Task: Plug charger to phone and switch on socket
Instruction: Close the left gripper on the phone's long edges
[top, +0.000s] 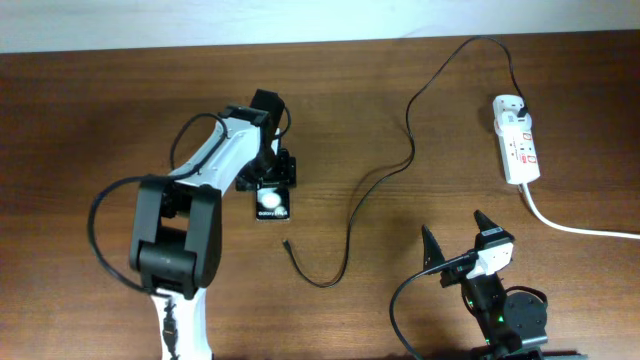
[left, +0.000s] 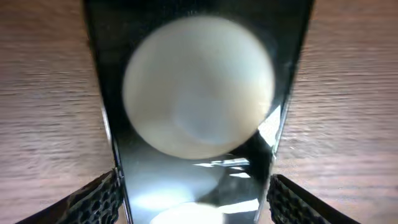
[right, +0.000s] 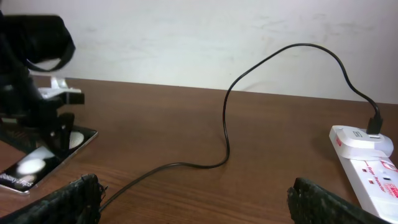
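Note:
The phone (top: 271, 203) lies flat on the brown table, left of centre, with a round glare spot on its screen. My left gripper (top: 274, 188) is over its far end, and in the left wrist view (left: 196, 199) its open fingers straddle the two long edges of the phone (left: 199, 93). The charger cable (top: 360, 195) curls across the table; its connector tip (top: 284, 243) lies loose just below the phone and its plug (top: 524, 105) sits in the socket (top: 519, 150). My right gripper (top: 455, 235) is open and empty above the table (right: 196, 202).
The socket's thick white cord (top: 580, 228) runs off to the right edge. In the right wrist view the cable (right: 227, 124) arcs up to the socket (right: 367, 162), and the phone (right: 43, 158) lies at the far left under the left arm.

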